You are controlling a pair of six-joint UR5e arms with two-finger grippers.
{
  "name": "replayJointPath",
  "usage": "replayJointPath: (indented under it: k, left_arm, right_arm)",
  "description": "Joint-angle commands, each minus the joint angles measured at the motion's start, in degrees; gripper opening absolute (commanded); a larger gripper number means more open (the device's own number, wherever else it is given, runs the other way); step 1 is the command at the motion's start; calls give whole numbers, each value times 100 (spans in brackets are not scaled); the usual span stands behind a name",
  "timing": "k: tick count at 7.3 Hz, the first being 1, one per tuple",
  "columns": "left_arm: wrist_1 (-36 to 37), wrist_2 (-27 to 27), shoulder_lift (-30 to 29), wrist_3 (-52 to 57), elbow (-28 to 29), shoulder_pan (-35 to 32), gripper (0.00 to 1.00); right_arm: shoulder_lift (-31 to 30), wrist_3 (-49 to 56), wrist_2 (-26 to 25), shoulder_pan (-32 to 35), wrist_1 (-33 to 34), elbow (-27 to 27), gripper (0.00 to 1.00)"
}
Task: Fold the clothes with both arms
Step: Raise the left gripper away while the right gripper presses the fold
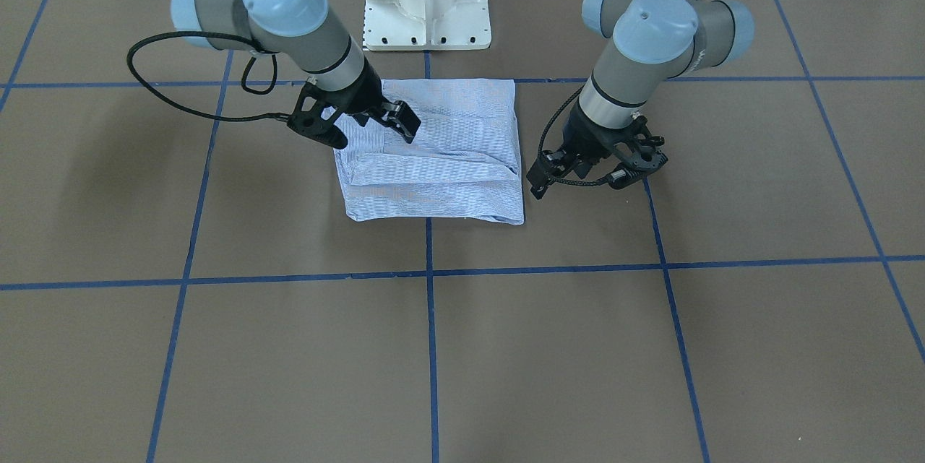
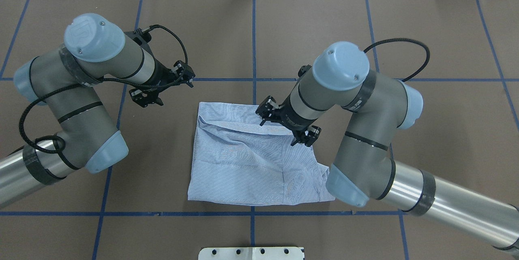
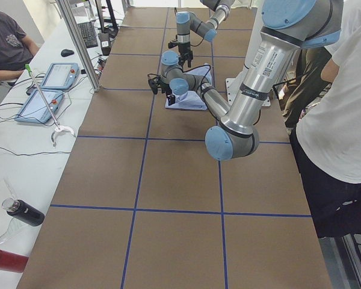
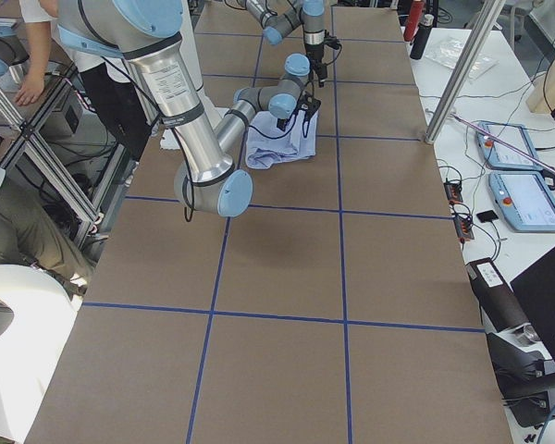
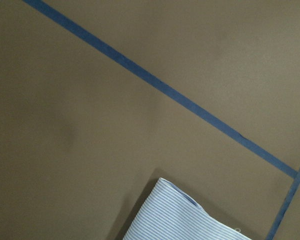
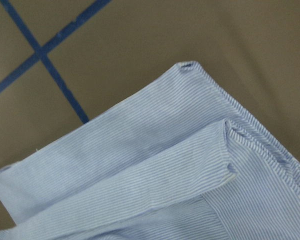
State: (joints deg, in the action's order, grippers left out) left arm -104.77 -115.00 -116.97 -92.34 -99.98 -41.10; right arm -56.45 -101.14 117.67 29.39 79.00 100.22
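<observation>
The light blue-and-white striped shirt (image 1: 433,159) lies folded into a rough square near the table's middle, on the robot's side; it also shows in the overhead view (image 2: 243,166). My right gripper (image 1: 374,136) hangs open over the shirt's far right corner (image 2: 284,130) and holds nothing. Its wrist view shows the folded layers and a corner of the shirt (image 6: 165,165). My left gripper (image 1: 582,181) is open and empty over bare table just left of the shirt (image 2: 164,89). Its wrist view shows only one corner of the shirt (image 5: 190,220).
The brown table is marked with blue tape lines (image 2: 254,49). The white pedestal base (image 1: 426,8) stands at the robot's edge behind the shirt. People stand by the table in the side views (image 3: 337,90). Tablets (image 3: 48,90) lie on a side bench.
</observation>
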Motion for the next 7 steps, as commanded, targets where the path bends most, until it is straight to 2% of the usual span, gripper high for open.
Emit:
replayJointPath:
  k: [1, 2, 5, 7]
  left_arm:
    - [44, -5, 332, 374, -233, -126, 99]
    - [44, -5, 341, 383, -242, -126, 99]
    - [53, -5, 350, 383, -268, -153, 99]
    - [53, -5, 350, 374, -268, -161, 99]
  right_arm:
    - [81, 1308, -630, -460, 665, 42, 100]
    - [107, 2003, -857, -591, 834, 24, 100]
    - [195, 2527, -1096, -741, 1038, -230, 100]
    - [536, 2993, -1193, -689, 1012, -816, 100]
